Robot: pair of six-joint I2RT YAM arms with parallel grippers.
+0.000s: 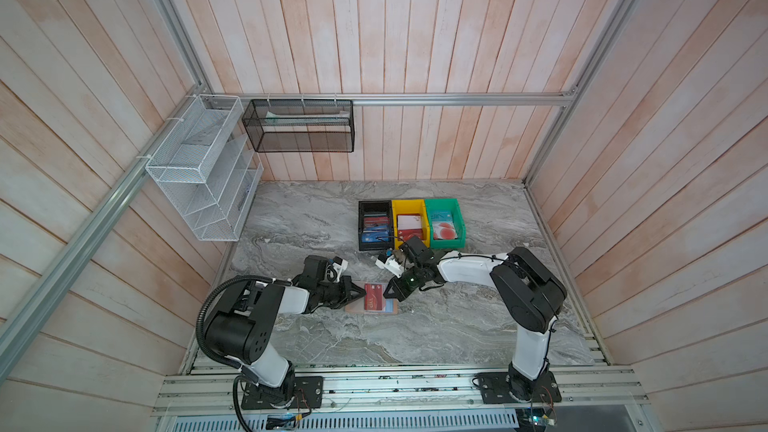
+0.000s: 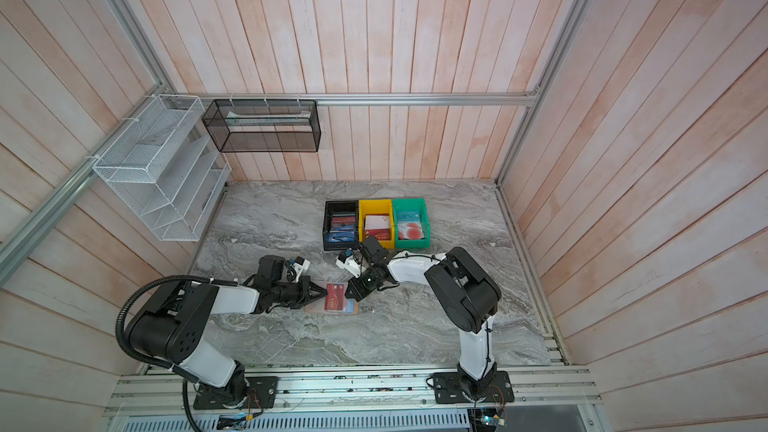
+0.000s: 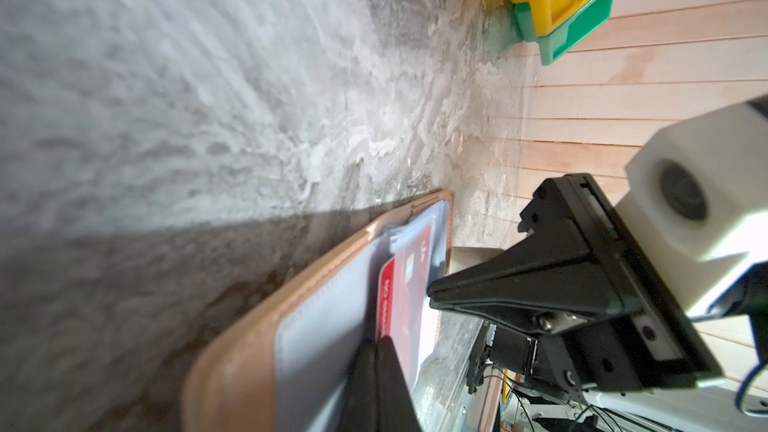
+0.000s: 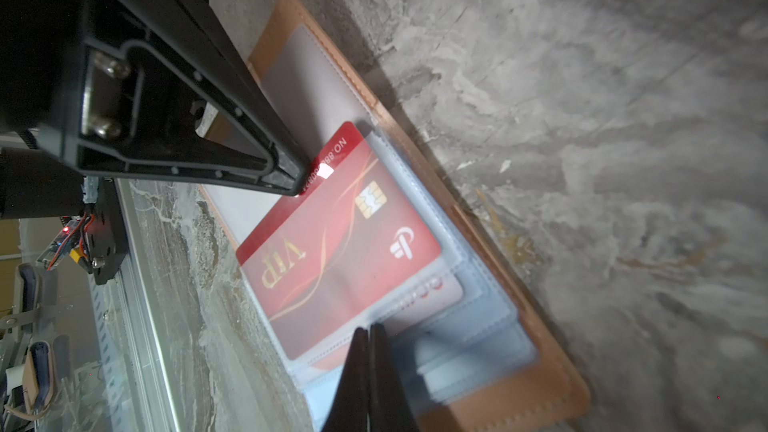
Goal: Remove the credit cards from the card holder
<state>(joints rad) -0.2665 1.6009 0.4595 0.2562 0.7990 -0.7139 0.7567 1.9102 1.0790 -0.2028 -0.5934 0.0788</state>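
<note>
- Closest to the lens, your right gripper (image 4: 368, 331) has its fingers pressed together. Its tips rest on the clear sleeve pages (image 4: 478, 347), at the far end of the red card (image 4: 340, 243).
- Your left gripper (image 4: 296, 182) is closed down just as tight. Its tip touches the card's exposed edge, but you cannot tell whether the card is pinched or only nudged.
- Well beyond both sets of fingertips, on the marble table (image 1: 457, 326), stand the black bin (image 1: 360, 226), yellow bin (image 1: 409, 202) and green bin (image 1: 444, 201). Each holds cards already, though nothing shows whether any came from this holder.
- Between the two fingertips, the card holder (image 4: 552, 388) lies open and flat with its tan cover down.
- Most of the red card sits under its sleeve, and only a strip on the left fingertip's side pokes out. By my reading, this pull is begun but not finished.
- Beneath it, nearer your right fingertips, a pale card (image 4: 436, 292) with red print sits fully sleeved. At least that one is left for you after the red.
</note>
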